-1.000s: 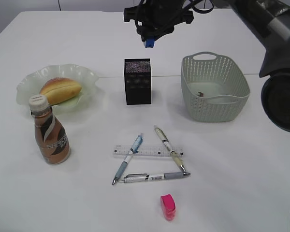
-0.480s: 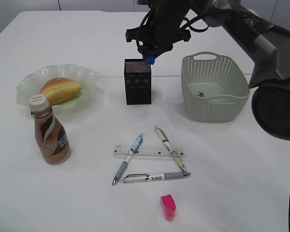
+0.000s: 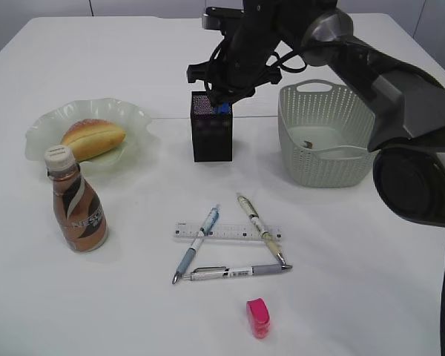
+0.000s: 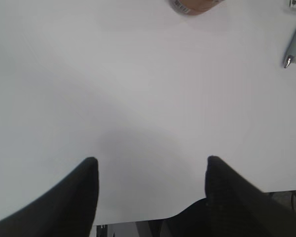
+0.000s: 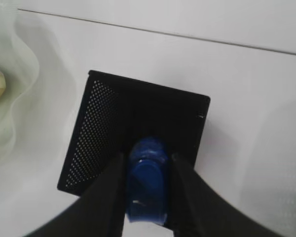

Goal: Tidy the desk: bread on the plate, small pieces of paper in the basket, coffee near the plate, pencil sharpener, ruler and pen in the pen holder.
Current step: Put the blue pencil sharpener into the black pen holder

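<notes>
My right gripper (image 3: 222,102) is shut on a blue pencil sharpener (image 3: 223,109) right at the open top of the black mesh pen holder (image 3: 211,137). In the right wrist view the sharpener (image 5: 147,182) sits between the fingers (image 5: 147,165) over the holder (image 5: 103,128). Three pens (image 3: 196,241) (image 3: 261,226) (image 3: 237,271) and a clear ruler (image 3: 230,233) lie in front of the holder. A pink sharpener (image 3: 257,317) lies nearer the front. My left gripper (image 4: 152,165) is open and empty over bare table; it is out of the exterior view.
Bread (image 3: 93,139) lies on the glass plate (image 3: 126,111) at left, with a coffee bottle (image 3: 76,204) in front of it. A pale green basket (image 3: 330,133) at right holds a small paper scrap (image 3: 308,144). The left wrist view shows the table's front edge (image 4: 138,219).
My right gripper has come down and slightly left with the blue sharpener, from well above the pen holder to its open top. Nothing on the table moved.
</notes>
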### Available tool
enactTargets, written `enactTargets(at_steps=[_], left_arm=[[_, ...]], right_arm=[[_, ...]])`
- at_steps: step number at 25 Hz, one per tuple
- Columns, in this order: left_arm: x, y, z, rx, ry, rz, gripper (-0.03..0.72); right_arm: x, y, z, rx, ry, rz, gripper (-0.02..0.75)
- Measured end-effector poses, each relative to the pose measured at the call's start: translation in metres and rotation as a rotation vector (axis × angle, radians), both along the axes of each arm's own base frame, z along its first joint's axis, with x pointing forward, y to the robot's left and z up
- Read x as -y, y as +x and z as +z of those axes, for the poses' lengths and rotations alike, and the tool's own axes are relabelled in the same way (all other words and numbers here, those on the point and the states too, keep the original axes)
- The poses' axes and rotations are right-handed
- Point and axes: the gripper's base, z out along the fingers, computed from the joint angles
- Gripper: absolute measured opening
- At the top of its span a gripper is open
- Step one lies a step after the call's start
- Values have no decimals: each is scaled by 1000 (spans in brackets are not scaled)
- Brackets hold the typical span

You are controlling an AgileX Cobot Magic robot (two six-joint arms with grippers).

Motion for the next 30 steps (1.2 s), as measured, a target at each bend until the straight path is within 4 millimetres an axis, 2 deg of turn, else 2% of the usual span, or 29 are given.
enactTargets(at_steps=[10, 12, 17, 23, 30], left_arm=[[0, 0, 0, 0, 0, 0, 496], [0, 0, 0, 0, 0, 0, 496], [0, 0, 0, 0, -2, 0, 496], [0, 0, 0, 0, -2, 0, 496], [0, 0, 0, 0, -1, -1, 496]], right_arm=[[-2, 2, 2, 25, 21, 1, 188], [-2, 2, 2, 25, 21, 1, 204], [-2, 2, 2, 25, 23, 2, 308], [-1, 1, 1, 12, 17, 3, 330], [0, -6, 18, -2, 23, 13, 333]])
